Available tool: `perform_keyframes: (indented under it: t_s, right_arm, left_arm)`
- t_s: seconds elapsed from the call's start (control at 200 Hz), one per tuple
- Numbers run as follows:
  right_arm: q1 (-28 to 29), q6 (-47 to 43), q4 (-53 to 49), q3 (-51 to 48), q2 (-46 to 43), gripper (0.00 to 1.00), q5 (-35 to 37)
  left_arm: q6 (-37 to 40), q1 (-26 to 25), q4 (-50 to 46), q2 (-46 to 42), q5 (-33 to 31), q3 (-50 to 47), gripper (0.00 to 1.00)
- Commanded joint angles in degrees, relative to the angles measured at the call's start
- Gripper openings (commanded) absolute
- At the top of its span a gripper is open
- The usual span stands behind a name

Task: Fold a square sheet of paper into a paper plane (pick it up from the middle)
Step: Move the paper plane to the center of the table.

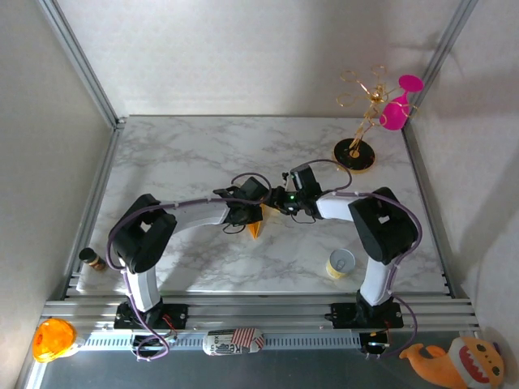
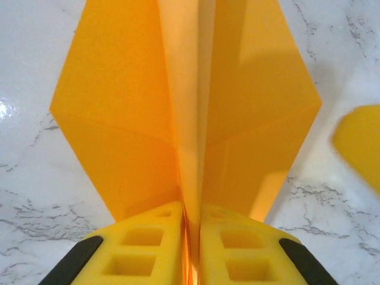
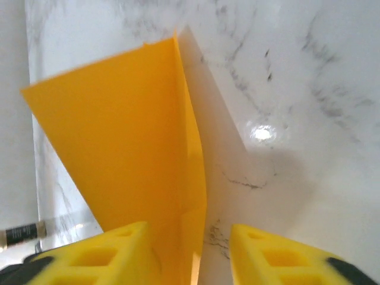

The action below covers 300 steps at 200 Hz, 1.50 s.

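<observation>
The thin, matte yellow-orange paper plane (image 2: 243,119) is folded along a raised centre crease, with two angular wings spreading to either side. It is near the middle of the marble table (image 1: 186,154), its pointed tip toward the near edge.

Left gripper (image 2: 191,222): both yellow fingers (image 2: 142,243) are pressed together on the raised centre fold of the paper plane (image 2: 124,113), with nothing but the paper between them. The fold runs straight up from the jaws to the top edge. Orange wings spread left and right, each with a diagonal crease and an outward-pointing corner. White marble table (image 2: 35,202) lies beneath. A blurred yellow shape (image 2: 362,142) sits at the right edge, apart from the paper; not identifiable.
</observation>
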Motion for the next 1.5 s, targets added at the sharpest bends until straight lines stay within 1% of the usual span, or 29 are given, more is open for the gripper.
perform_keyframes:
  t_s: [0.0,0.07,0.215,0.456,0.576,0.666,0.871,1.077,1.202,1.382,1.497]
  right_arm:
    - [-1.13,-0.89,-1.85,-2.5,-4.11,0.49,5.21]
    - [-1.95,-0.87,-1.86,-4.03,-5.83,0.52,7.2]
    - [-3.77,-0.34,-1.81,-6.53,-8.57,0.55,9.58]
    - [-4.14,-0.95,-3.08,-6.68,-10.07,0.59,11.66]
    - [-4.18,-1.04,-3.52,-6.5,-10.07,0.6,12.11]
    - [-4.1,-1.35,-3.87,-6.5,-10.29,0.62,12.54]
    - [-4.13,-3.02,-5.38,-6.68,-12.04,0.72,16.17]
    - [-4.17,-4.25,-6.56,-6.58,-13.45,0.79,19.18]
    - [-4.13,-5.21,-6.52,-6.94,-14.09,0.87,20.52]
    - [-4.18,-6.49,-5.67,-7.94,-15.03,0.98,21.86]
    - [-4.27,-7.57,-5.94,-8.02,-15.56,0.98,22.93]
  left_arm:
    - [1.53,-0.28,-3.27,1.66,-2.99,2.3,0.16]
    - [1.95,-0.24,-3.71,2.46,-3.11,3.02,0.18]
    - [2.52,-0.19,-4.39,3.77,-2.88,4.17,0.23]
    - [3.04,-0.28,-5.42,5.53,-2.63,5.68,0.23]
    - [3.44,-0.28,-6.39,6.17,-3.53,6.48,0.2]
    - [4.08,-0.19,-7.32,6.43,-4.58,7.46,0.16]
    - [6.02,0.32,-9.3,4.71,-6.96,10.3,0.12]
    - [9.14,2.74,-10.31,4.74,-8.11,12.95,0.07]
    - [12.95,5.02,-10.09,7.59,-8.37,16.94,0.06]
    - [16.4,8.8,-10.92,14.36,-7.86,26.25,0.05]
    - [18.1,10.56,-12.0,18.96,-7.12,32.29,0.05]
